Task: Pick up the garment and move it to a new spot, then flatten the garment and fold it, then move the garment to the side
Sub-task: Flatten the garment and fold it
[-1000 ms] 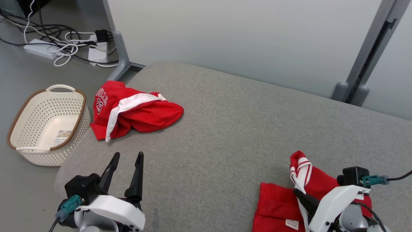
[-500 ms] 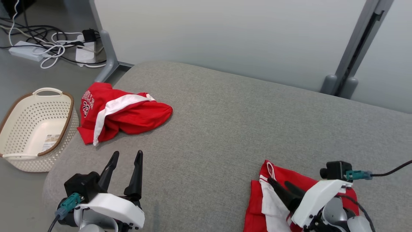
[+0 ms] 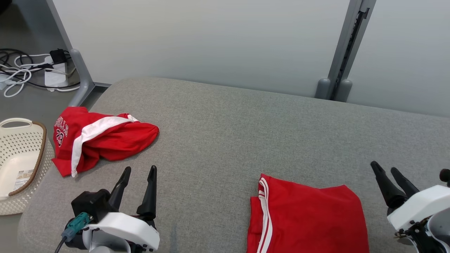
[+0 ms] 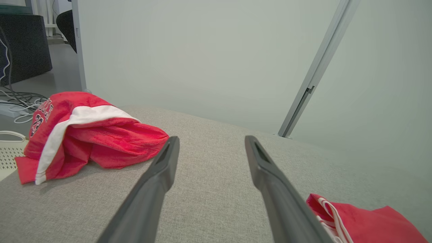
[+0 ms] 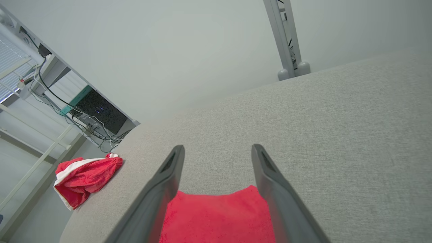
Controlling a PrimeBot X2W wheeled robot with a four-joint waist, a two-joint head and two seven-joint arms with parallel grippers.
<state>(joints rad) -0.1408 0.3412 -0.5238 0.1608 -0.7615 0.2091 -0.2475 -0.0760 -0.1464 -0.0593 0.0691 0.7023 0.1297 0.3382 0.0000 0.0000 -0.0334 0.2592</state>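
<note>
A folded red garment (image 3: 306, 218) with white side stripes lies flat near the front of the grey cushion (image 3: 228, 133); it also shows in the right wrist view (image 5: 216, 216) and the left wrist view (image 4: 368, 222). My right gripper (image 3: 385, 168) stands open to the right of it, holding nothing (image 5: 216, 152). A second red garment (image 3: 102, 138), crumpled, with a white band and the number 23, lies at the cushion's left edge (image 4: 84, 131) (image 5: 84, 177). My left gripper (image 3: 139, 170) stands open just in front of it, empty (image 4: 211, 141).
A cream perforated basket (image 3: 14, 165) stands on the floor left of the cushion. Cables and power strips (image 3: 31, 72) lie on the floor at the back left. A pale wall with a grey post (image 3: 346, 45) rises behind the cushion.
My right gripper opened, let go of the folded garment and drew back to the right; the garment now lies flat. The camera has turned right, shifting the whole picture left.
</note>
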